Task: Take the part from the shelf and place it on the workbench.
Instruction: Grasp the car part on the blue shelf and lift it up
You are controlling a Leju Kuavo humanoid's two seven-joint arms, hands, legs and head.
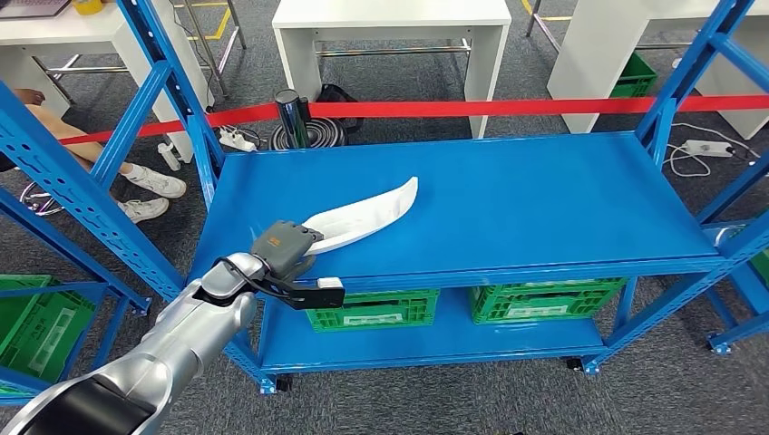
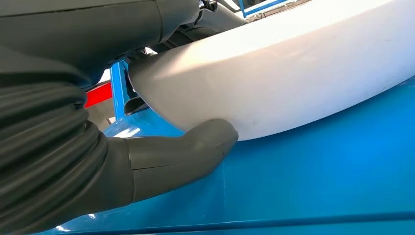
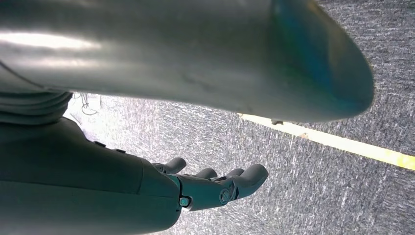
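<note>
Shelf [image 1: 544, 199] carries one white part [image 1: 367, 216], lying near its front-left edge. I judge the task barely begun: lift and workbench placement remain. My left hand [image 1: 286, 246] wraps the part's near end, thumb beneath. My right hand [image 3: 215, 186] hangs loosely open, holding nothing.

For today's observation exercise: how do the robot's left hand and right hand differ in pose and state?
The left hand reaches onto the blue shelf and grips the white part; the right hand holds nothing. The left fingers wrap the part; the right fingers are loosely extended over grey floor. Both are grey.
</note>
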